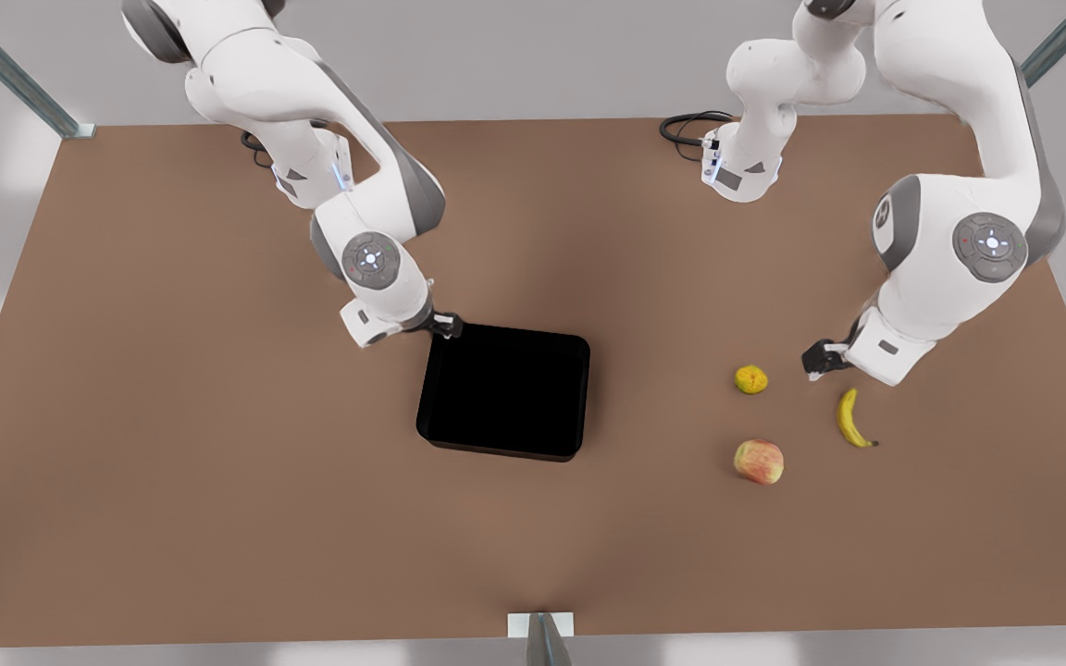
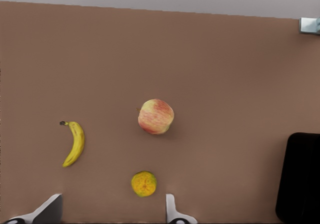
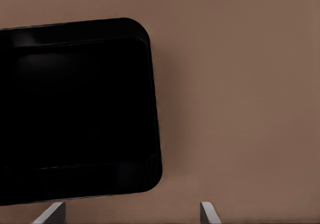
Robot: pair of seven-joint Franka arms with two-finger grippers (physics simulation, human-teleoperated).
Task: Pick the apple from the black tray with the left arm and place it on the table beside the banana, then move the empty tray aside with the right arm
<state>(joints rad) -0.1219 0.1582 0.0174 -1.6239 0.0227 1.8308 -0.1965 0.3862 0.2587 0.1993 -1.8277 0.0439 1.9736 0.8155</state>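
Front view: right gripper point(image 1: 448, 326), fingers point(image 3: 207, 213) spread and empty, hovers at the empty black tray's point(image 1: 505, 393) far-left corner; a missed rim grip could skid it rightward toward the apple point(image 1: 759, 462). Left gripper point(image 1: 817, 361), fingers point(image 2: 172, 210) spread and empty, waits beside the banana point(image 1: 852, 419).

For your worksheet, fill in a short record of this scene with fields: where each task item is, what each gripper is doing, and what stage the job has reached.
apple: on the table, near the banana
black tray: empty
extra fruit: small yellow-orange fruit
left gripper: open, above the fruit, holding nothing
right gripper: open, at the tray's corner
stage: apple not yet placed; tray not yet gripped
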